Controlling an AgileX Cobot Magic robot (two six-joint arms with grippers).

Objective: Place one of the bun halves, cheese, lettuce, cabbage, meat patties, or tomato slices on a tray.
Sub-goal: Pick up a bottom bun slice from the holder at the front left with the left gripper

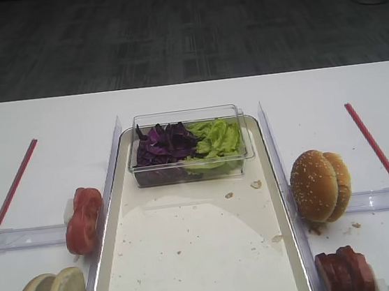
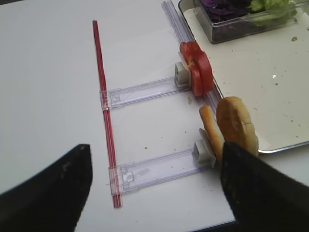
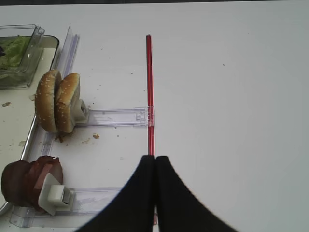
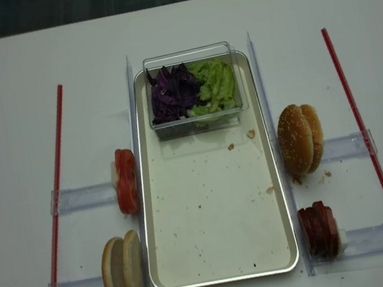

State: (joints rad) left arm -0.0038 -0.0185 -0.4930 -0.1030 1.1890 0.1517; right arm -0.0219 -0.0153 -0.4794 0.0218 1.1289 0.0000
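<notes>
Lying long and shallow on the white worktop (image 4: 4, 64): tray (image 4: 227, 277), silvery rim, cream floor flecked with crumbs, carrying nothing but a clear plastic box (image 4: 188, 55) at its far end. Sitting in that box: shredded dark purple cabbage (image 4: 173, 94) beside ruffled light-green lettuce (image 4: 215, 85). Standing on edge left of the tray: glossy red tomato slices (image 4: 126, 181), pale smooth bun halves (image 4: 124, 272). Standing right of it: domed sesame buns (image 4: 299, 139), reddish-brown meat patties (image 4: 320, 231). Hovering near the bun halves, left pincer (image 2: 154, 186) gaping wide, gripping nothing. Right pincer (image 3: 155, 162) holding its black tips partly open over a red strip (image 3: 149, 87).
</notes>
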